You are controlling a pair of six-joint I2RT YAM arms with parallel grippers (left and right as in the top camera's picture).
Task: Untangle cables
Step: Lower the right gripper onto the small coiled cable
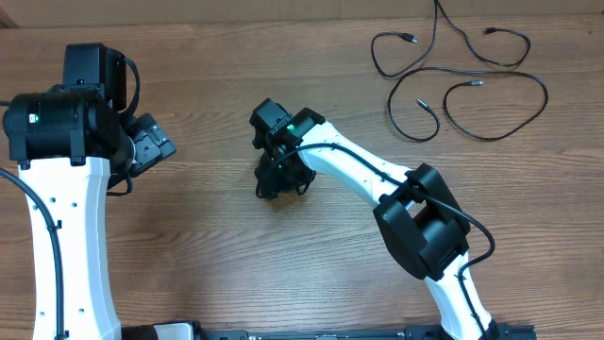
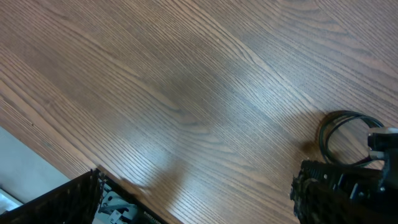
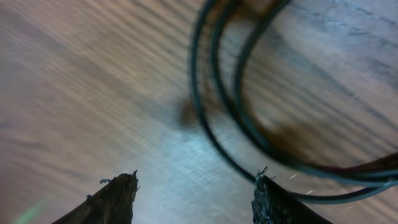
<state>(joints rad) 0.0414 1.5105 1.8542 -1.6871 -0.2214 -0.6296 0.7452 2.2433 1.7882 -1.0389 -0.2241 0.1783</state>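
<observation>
Just beyond right gripper, looped cables

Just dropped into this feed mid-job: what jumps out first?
Black cables sprawl in loose loops at the far right corner of the table. At mid-table the right gripper hangs, jaws apart, just short of a small coil of cable. The left gripper sits wide open at the left.

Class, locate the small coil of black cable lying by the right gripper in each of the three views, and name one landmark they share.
Overhead: the coil is mid-table, mostly hidden under the right gripper.
Left wrist: the coil is at the right edge.
Right wrist: the coil is upper right, ahead of the open jaws.
Shared landmark: the wood-grain table under it.
</observation>
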